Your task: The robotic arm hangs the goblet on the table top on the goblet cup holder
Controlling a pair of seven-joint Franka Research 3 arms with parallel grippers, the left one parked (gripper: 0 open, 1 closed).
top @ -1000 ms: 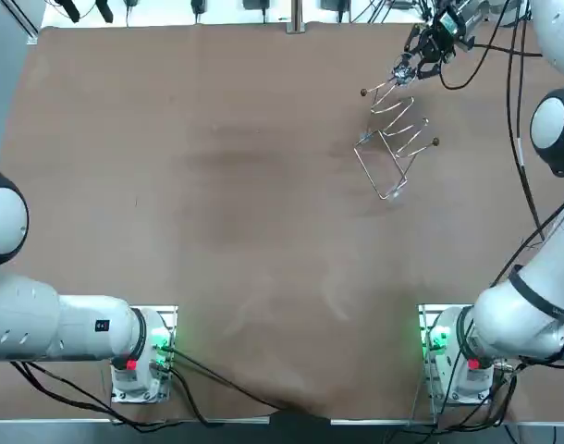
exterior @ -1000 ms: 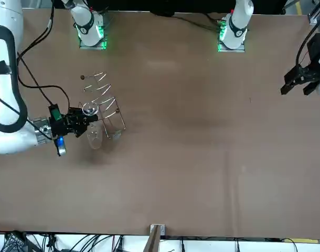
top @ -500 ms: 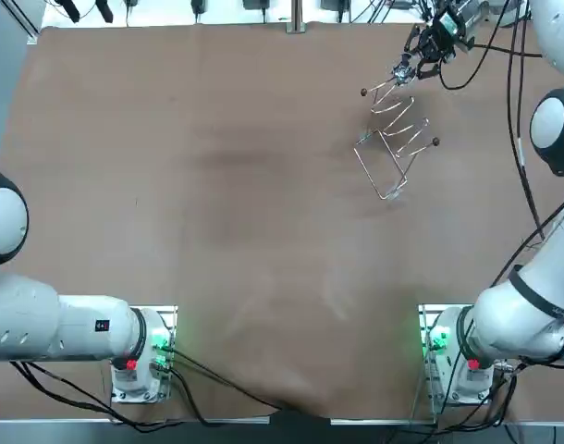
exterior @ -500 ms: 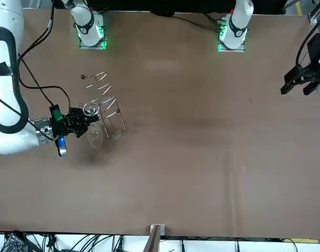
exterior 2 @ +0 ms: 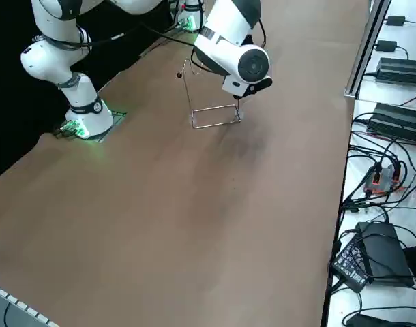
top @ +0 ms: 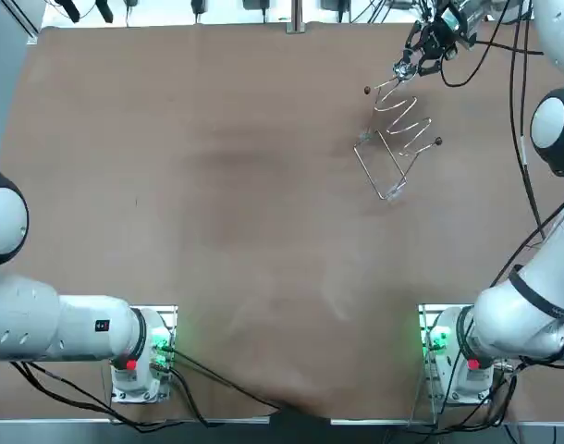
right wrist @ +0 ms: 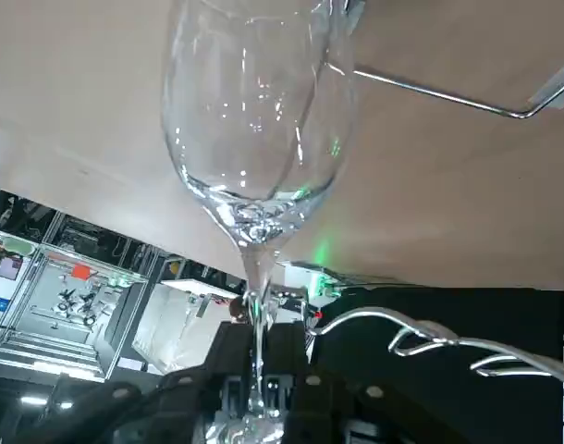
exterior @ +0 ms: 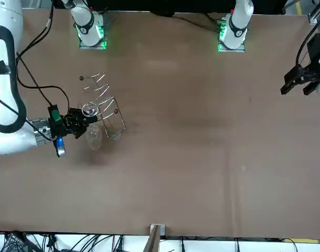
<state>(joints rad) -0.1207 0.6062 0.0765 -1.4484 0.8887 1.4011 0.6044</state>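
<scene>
A clear goblet (right wrist: 259,129) hangs bowl-down with its stem between my right gripper's (right wrist: 257,387) fingers, which are shut on it. In the front view the goblet (exterior: 92,134) hangs upside down, its foot (exterior: 88,110) at the near end of the wire cup holder (exterior: 104,102). The right gripper (exterior: 78,119) reaches in from the side of the rack away from the robot's base. From overhead the holder (top: 399,139) stands at the table's far right, with the gripper (top: 410,63) at its far end. The right side view shows the holder (exterior 2: 211,102) partly behind my arm.
The brown table (top: 217,185) stretches out left of the holder. Cables and black power units (exterior 2: 399,122) lie on a white surface beyond the table's far edge. Both arm bases (top: 453,356) glow green at the near edge.
The wire holder has shifted slightly, its ball-tipped ends moving a little toward the table's far right. The gripper with the goblet has crept along with it.
</scene>
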